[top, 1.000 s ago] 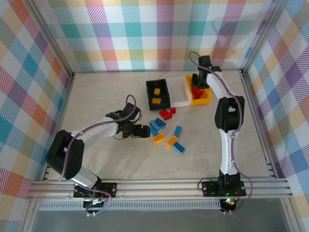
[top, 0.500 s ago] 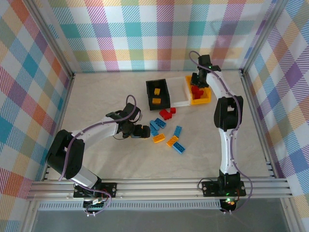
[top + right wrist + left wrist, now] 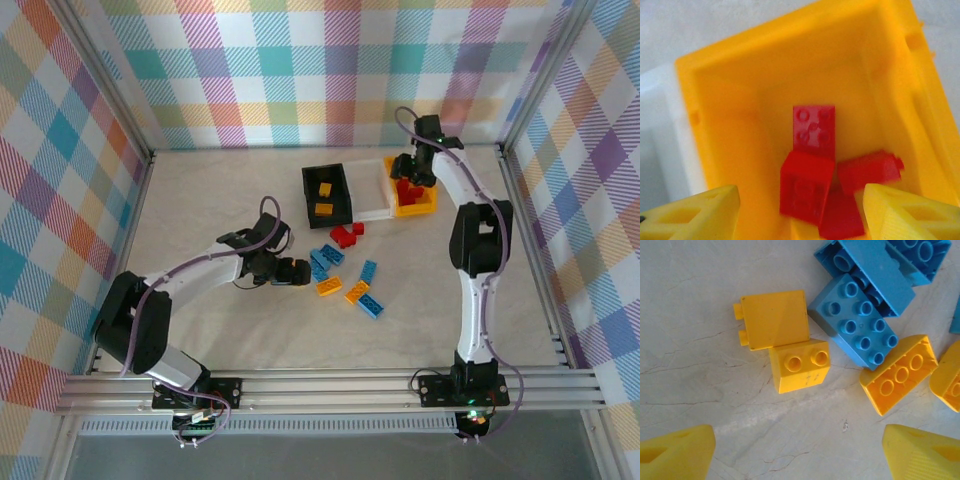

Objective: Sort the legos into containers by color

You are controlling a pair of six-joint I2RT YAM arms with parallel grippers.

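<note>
Seen from above, a black open-topped plastic bin [image 3: 328,192] sits on the pale table [image 3: 200,200] with two yellow-orange studded bricks [image 3: 323,209] lying inside it; a white plastic bin [image 3: 372,185] stands against its right side; a yellow-orange plastic bin [image 3: 425,203] comes next, further right of the black bin, and it has red bricks [image 3: 405,188] in it; the right gripper [image 3: 406,170] hangs over that bin. On the near side of the black bin lies a loose scatter of bricks; a red cluster [image 3: 347,235] lies closest to it, then blue bricks [image 3: 325,260] and yellow-orange ones [image 3: 328,287] further out. The left gripper [image 3: 297,272] is low over the table, near and a little left of the black bin, just beside the blue bricks.

The left wrist camera shows that gripper's yellow fingers [image 3: 675,452] spread wide with only bare table between them, holding nothing; ahead of them a small two-stud yellow brick [image 3: 800,365] touches a yellow brick lying on its side [image 3: 775,320]; a blue eight-stud brick [image 3: 855,322] lies beside both.

From the right wrist camera, its yellow fingertips [image 3: 690,215] stand apart above the yellow-orange bin's floor; three or four red bricks lie heaped there, one flat four-stud red brick [image 3: 813,130] furthest in; neither finger presses on a brick, so the jaws are parted and grip nothing.
</note>
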